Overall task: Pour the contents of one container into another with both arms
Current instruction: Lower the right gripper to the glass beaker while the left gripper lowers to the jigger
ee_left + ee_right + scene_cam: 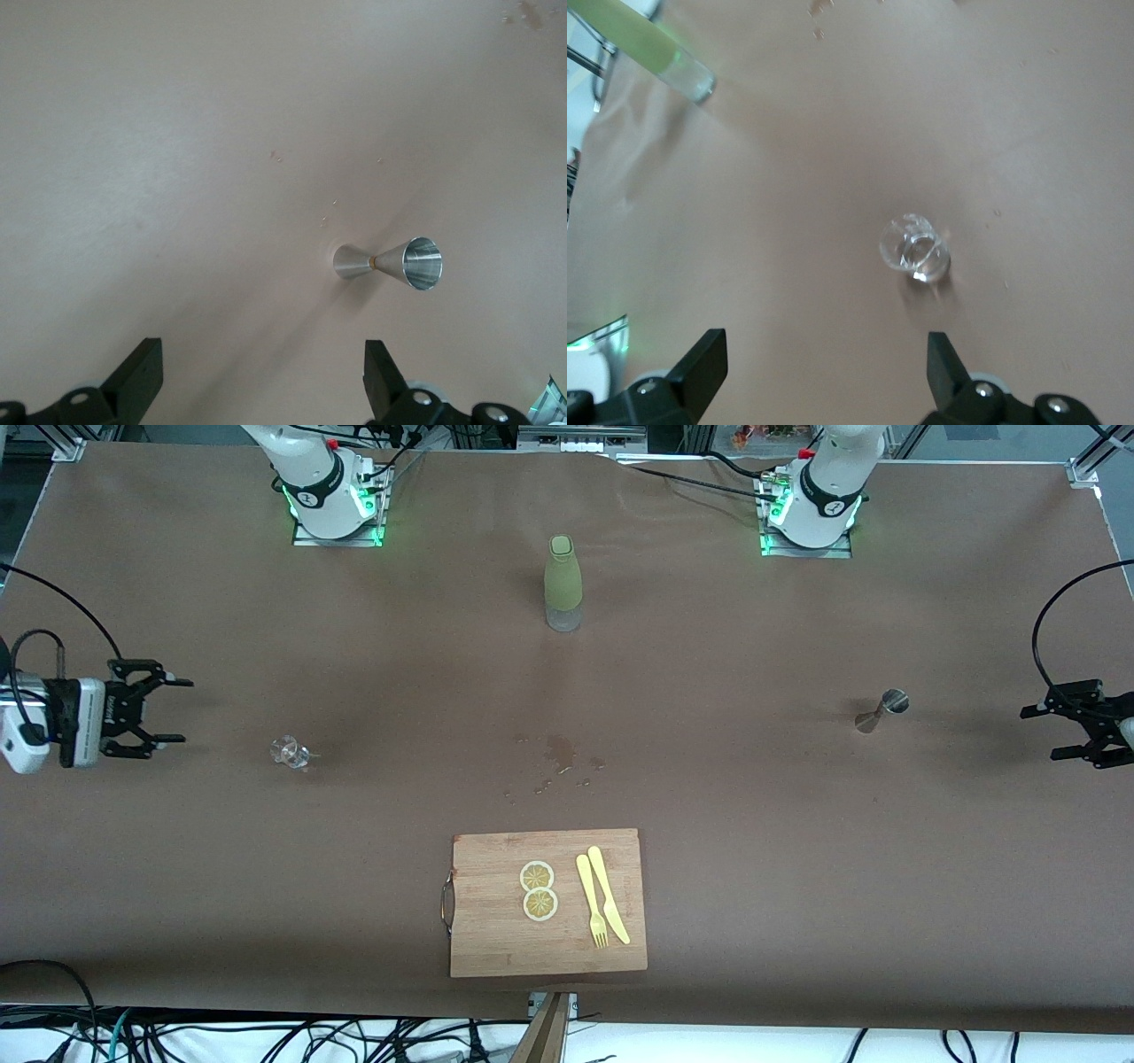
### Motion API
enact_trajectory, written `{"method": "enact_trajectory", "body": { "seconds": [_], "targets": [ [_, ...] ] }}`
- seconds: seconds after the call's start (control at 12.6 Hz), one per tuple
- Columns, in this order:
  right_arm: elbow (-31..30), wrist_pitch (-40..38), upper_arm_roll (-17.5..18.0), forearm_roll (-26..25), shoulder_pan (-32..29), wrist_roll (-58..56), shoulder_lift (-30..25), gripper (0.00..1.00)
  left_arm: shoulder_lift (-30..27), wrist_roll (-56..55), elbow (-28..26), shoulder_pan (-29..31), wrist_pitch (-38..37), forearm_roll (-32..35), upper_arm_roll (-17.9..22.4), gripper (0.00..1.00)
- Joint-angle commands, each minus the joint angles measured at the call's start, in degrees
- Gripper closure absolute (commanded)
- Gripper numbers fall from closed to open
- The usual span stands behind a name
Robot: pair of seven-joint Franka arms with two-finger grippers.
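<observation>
Here the olive-green bottle stands upright on the brown table, between the two arm bases, and serves as the landmark for everything else.

The glass cup sits on the table nearer to the front camera than the bottle and well toward the right arm's end. In the right wrist view the glass cup shows clear and alone on the bare surface, with nothing touching it.

The steel jigger stands nearer to the front camera than the bottle too, well toward the left arm's end. The left wrist view shows the steel jigger with its wider mouth turned toward the camera.

The right gripper hangs over the right arm's end of the table, near the glass cup but apart from it, its fingers spread wide and grasping nothing. The left gripper hangs over the left arm's end, apart from the steel jigger, likewise released and empty.

A patch of spilled drops marks the table nearer to the front camera than the bottle. Nearer still lies a wooden cutting board carrying two lemon slices, a yellow fork and a yellow knife, the cutlery lying side by side.
</observation>
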Motion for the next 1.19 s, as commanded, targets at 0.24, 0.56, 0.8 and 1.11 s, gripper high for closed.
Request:
{"method": "enact_trajectory", "body": {
  "seconds": [0.24,0.56,0.8,1.11],
  "targets": [
    [2.96,0.0,-0.88,14.87,-2.8,-22.19,11.71,0.0,6.19,23.83,1.11,2.88,-0.6,-9.76,-0.5,0.0],
    [2.87,3.17,-0.88,20.76,-2.81,-32.59,16.99,0.0,9.87,32.68,1.02,5.42,-2.88,-13.02,-0.5,0.0],
    [2.79,3.35,-0.61,21.66,-2.02,-33.31,18.49,0.0,12.26,45.29,0.24,8.06,-5.26,-15.92,-0.5,0.0],
    [2.26,5.37,-0.35,23.24,0.17,-34.45,19.55,0.0,13.23,50.52,-3.09,9.29,-8.6,-18.38,-0.5,0.0]
  ]
}}
